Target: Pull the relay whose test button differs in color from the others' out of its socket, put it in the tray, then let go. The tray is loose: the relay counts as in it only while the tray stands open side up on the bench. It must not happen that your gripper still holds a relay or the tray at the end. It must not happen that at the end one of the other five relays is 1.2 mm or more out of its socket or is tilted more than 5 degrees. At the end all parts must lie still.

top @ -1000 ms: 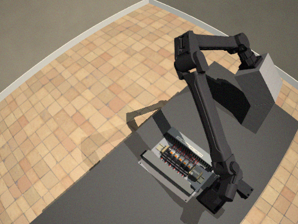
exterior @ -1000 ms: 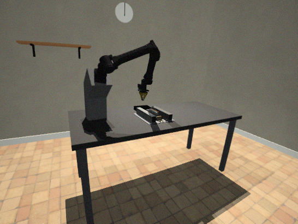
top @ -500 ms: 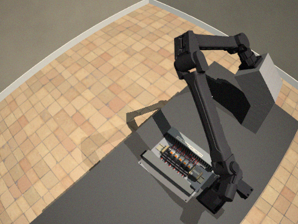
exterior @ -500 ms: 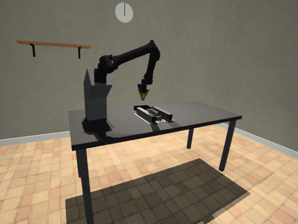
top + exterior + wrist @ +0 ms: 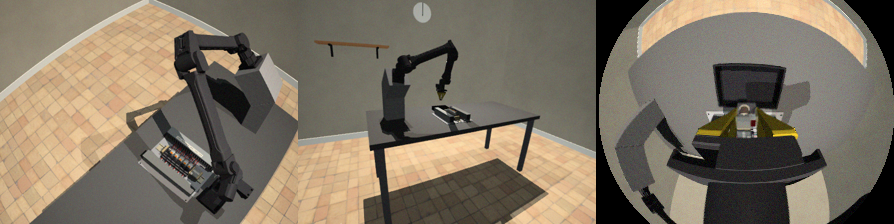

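My gripper [image 5: 441,98] [image 5: 746,111] is shut on a small relay [image 5: 441,94] [image 5: 748,120], pale with a red mark on its face, held between yellow fingers. It hangs well above the table, over the dark open tray [image 5: 435,107] [image 5: 720,87] [image 5: 208,202]. The tray stands open side up at the end of the relay panel [image 5: 153,159] [image 5: 442,115]. In the overhead view the arm's wrist hides the gripper and relay. The other relays [image 5: 178,158] with orange buttons sit in a row in their sockets on the panel.
The grey arm pedestal [image 5: 259,90] [image 5: 393,101] stands at the back of the dark table [image 5: 109,191] [image 5: 494,110]. Dark wiring ducts [image 5: 164,169] run along both sides of the relay row. The table edge lies close beyond the tray.
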Robot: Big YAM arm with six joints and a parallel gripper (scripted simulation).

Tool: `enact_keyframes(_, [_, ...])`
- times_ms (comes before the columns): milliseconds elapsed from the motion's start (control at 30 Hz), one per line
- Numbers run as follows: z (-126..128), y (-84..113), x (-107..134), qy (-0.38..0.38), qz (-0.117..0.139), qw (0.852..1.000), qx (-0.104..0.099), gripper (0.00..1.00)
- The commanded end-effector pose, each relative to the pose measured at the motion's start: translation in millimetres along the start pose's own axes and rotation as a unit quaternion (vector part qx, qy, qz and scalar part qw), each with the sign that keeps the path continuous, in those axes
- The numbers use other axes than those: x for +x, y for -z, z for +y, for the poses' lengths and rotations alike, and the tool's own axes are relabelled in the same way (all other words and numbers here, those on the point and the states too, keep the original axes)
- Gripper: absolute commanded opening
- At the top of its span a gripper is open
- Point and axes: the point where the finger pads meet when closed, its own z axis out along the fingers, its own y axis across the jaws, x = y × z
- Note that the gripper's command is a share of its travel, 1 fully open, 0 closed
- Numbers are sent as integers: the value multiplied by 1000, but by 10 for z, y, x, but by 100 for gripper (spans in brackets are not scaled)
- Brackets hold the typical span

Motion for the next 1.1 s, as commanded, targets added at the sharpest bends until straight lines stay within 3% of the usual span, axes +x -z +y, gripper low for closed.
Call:
enact_keyframes(0, [-279, 394, -140, -5, -10, 999, 36, 0])
enact_keyframes(1067, [-270, 394, -167, -2, -9, 999, 36, 0])
